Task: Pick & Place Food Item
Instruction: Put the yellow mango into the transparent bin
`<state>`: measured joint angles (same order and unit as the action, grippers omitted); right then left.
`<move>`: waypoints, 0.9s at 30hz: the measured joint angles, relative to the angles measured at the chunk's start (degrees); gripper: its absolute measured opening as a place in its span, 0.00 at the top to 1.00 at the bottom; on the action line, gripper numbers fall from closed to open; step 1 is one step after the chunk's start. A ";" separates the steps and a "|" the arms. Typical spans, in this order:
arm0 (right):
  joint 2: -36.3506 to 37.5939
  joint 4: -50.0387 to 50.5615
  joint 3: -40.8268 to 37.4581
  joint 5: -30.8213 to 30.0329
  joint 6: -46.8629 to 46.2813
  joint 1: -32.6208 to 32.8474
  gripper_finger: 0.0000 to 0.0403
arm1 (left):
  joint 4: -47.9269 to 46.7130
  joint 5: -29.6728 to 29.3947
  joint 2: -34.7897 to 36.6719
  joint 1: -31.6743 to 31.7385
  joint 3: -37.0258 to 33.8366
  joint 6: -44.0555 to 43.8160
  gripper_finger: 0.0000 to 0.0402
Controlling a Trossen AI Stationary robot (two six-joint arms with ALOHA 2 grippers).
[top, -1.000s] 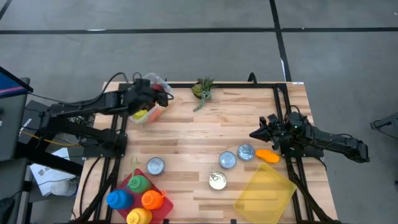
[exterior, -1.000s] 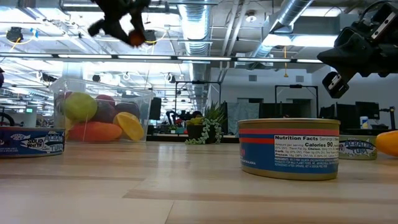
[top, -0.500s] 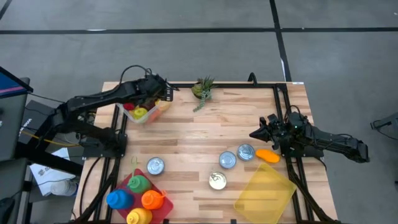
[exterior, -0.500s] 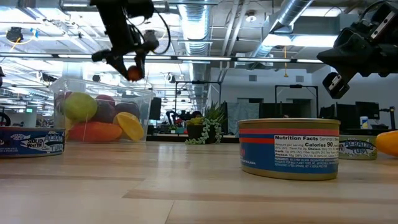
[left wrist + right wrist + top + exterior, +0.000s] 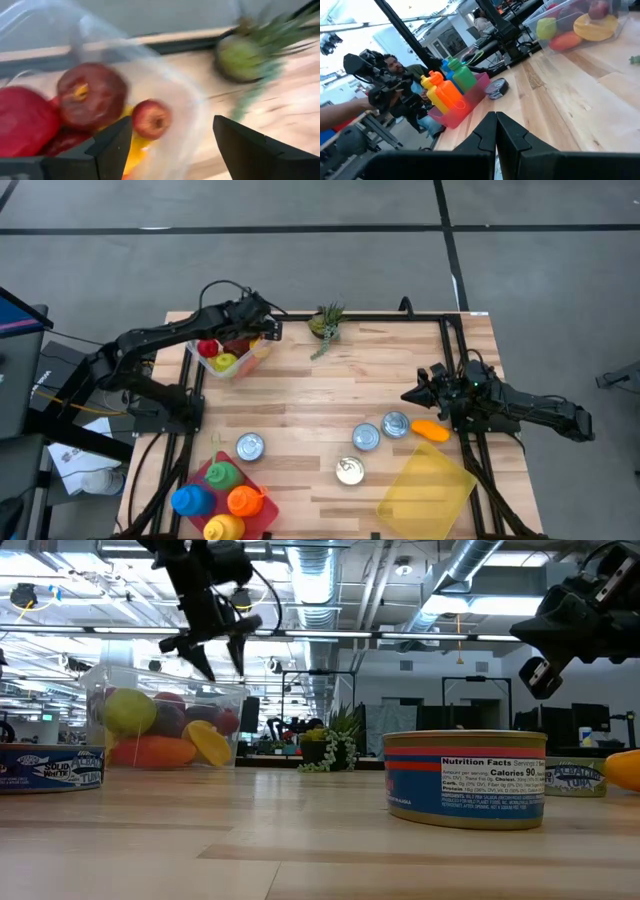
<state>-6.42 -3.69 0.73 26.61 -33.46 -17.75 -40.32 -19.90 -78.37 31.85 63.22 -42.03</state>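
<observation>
Grey concrete floor [image 5: 320,270] all round my table, crossed by dark seam lines [image 5: 300,227]. Low camera looks into an open workshop: exposed silver ducting [image 5: 470,570] overhead, strip lights [image 5: 300,632] running across the ceiling, dark desks and monitors [image 5: 590,718] at the back. Through the right wrist camera, a person [image 5: 390,67] sits beyond the table edge.
</observation>
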 joint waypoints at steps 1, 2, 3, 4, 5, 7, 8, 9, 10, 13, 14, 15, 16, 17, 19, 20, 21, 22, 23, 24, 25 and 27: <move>0.00 -0.19 -0.03 0.00 -0.37 0.01 1.00 | 1.30 1.02 0.93 0.08 0.00 -0.03 0.31; 0.00 -0.38 -0.04 0.03 -0.41 0.01 1.00 | 2.55 2.40 2.12 0.08 0.00 -0.16 0.30; 0.00 0.07 0.19 0.15 0.28 0.01 1.00 | 3.55 3.75 3.52 0.12 0.00 -0.25 0.30; 0.00 2.16 1.13 0.14 1.76 0.01 1.00 | 5.12 5.33 5.11 0.07 0.00 -0.25 0.29; -0.02 6.06 2.88 0.01 4.01 0.04 1.00 | 6.99 7.13 6.83 -0.17 0.00 -0.23 0.29; -1.37 15.95 7.77 -2.70 9.25 0.06 1.00 | 10.82 9.60 10.50 -1.29 0.02 -0.25 0.29; -3.48 20.33 10.46 -4.99 11.58 0.06 1.00 | 13.02 10.82 12.41 -1.97 0.02 -0.28 0.29; -5.98 22.21 12.40 -7.57 12.46 0.07 1.00 | 14.59 11.43 14.24 -2.57 0.02 -0.30 0.29; -8.80 22.54 14.30 -9.81 12.83 0.07 1.00 | 16.39 11.49 16.12 -3.50 0.02 -0.26 0.29; -16.33 26.73 22.07 -15.00 13.29 0.12 0.98 | 21.27 11.37 21.19 -5.81 0.11 -0.25 0.30; -18.74 29.18 24.85 -17.43 12.64 0.12 0.97 | 21.99 11.23 22.52 -6.28 0.11 -0.13 0.30; -21.64 30.69 27.53 -19.84 11.55 0.11 0.95 | 22.59 11.14 23.73 -6.86 0.11 0.15 0.30; -25.17 32.50 30.31 -21.74 10.98 0.10 0.94 | 22.82 11.10 24.87 -7.50 0.11 0.63 0.30; -28.55 34.90 32.82 -22.45 10.96 0.06 0.92 | 22.90 10.82 25.75 -8.05 0.11 0.68 0.30; -35.32 41.06 38.98 -22.43 11.38 0.10 0.88 | 22.74 10.72 27.28 -9.00 0.09 -0.09 0.30; -38.33 45.40 42.24 -22.42 11.52 0.13 0.86 | 22.80 10.71 27.81 -9.31 0.09 -0.54 0.30; -41.61 49.96 45.64 -22.43 11.72 0.12 0.84 | 22.82 10.73 28.33 -9.85 0.09 -1.22 0.30; -44.89 54.50 48.86 -22.47 12.58 0.15 0.82 | 22.76 10.71 28.70 -10.46 0.09 -1.75 0.30; -47.83 59.60 51.95 -22.59 13.81 0.17 0.80 | 22.82 10.71 29.00 -11.11 0.09 -1.83 0.30; -50.97 64.30 54.50 -23.26 15.31 0.17 0.77 | 22.76 10.71 29.23 -11.84 0.07 -1.88 0.30; -53.70 68.43 56.70 -24.03 16.70 0.43 0.75 | 22.72 10.68 29.30 -12.57 0.04 -1.84 0.30; -57.84 74.19 60.23 -25.40 18.57 1.29 0.69 | 22.71 11.07 29.30 -14.19 0.04 -0.91 0.30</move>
<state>-64.26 70.50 60.96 1.21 -14.89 -16.47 -17.61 -8.83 -49.07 17.65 63.26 -42.94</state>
